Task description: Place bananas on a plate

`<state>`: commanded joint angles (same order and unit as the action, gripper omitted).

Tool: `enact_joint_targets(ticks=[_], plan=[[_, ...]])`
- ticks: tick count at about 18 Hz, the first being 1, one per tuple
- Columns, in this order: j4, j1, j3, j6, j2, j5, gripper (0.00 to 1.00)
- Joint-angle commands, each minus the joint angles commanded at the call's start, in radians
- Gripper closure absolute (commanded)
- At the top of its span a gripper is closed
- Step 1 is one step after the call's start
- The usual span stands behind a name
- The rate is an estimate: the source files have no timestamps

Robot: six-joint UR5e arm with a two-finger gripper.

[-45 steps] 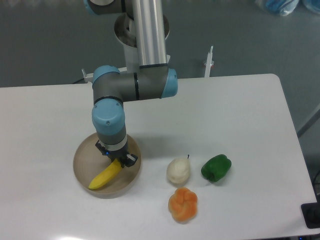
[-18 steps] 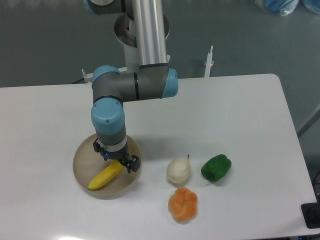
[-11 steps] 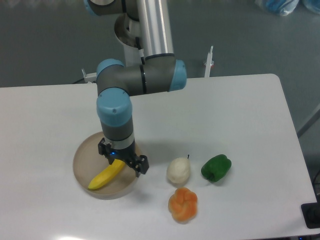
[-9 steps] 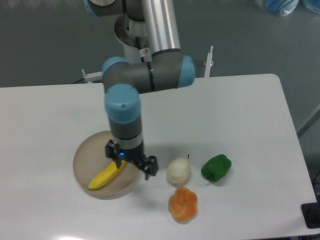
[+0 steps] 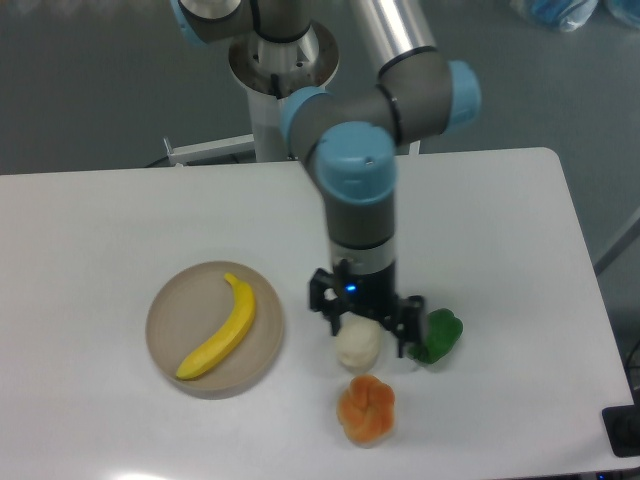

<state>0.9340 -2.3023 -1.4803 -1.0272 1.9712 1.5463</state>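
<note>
The yellow banana (image 5: 220,328) lies diagonally inside the round beige plate (image 5: 172,312) at the table's front left, free of any grip. My gripper (image 5: 364,320) hangs open well to the right of the plate, raised over the white pear-like fruit (image 5: 357,346), with nothing between its fingers. Its dark fingers (image 5: 319,297) spread to either side of that fruit.
A green pepper (image 5: 440,334) sits just right of the gripper, partly behind one finger. An orange segmented fruit (image 5: 366,409) lies in front of the white one. The arm's base column (image 5: 280,60) rises behind the table's far edge.
The gripper opened and let go of the banana, which now rests whole on the plate. The arm then rose and swung right, from over the plate to above the white fruit.
</note>
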Motion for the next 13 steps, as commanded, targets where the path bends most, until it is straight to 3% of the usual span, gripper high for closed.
enact_joint_targets(ticks=[3,8,13], plan=[[0.037,-0.052,0.02,-0.098,-0.012,0.0,0.0],[0.032,-0.095,0.022,-0.189,-0.012,0.015,0.0],[0.032,-0.106,0.023,-0.195,-0.014,0.02,0.0]])
